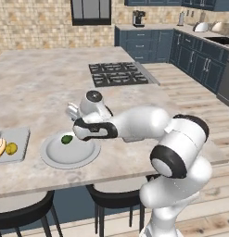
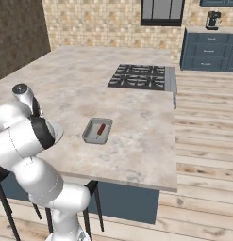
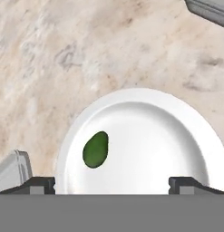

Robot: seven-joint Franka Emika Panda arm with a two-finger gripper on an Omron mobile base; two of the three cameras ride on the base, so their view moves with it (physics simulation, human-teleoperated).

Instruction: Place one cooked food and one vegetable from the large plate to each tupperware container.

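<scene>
fingertips [image 3: 41, 183] stand wide apart at the bottom of the hand view, released, grasping nothing; gripper [image 3: 111, 183] hangs over the far part of the plate [image 3: 177, 136]; on the plate lies one dark green vegetable [image 3: 95, 150], left of middle in the hand view, apart from both fingers; in the left base view the plate [image 1: 60, 159] sits near the counter's [image 1: 41, 83] near edge with the arm [image 1: 134, 124] reaching over its right side; left of it, apart, a grey tray [image 1: 21, 139] holds a yellow-brown food [image 1: 0, 148] and a round yellow-green one [image 1: 11, 148], just beside each other; in the right base view a second tray [image 2: 92, 134] lies right of the arm, well apart from the plate, with a small red piece [image 2: 102, 129] inside; far on the counter is a stove [image 2: 141, 77]; no writing or label can be read anywhere.
</scene>
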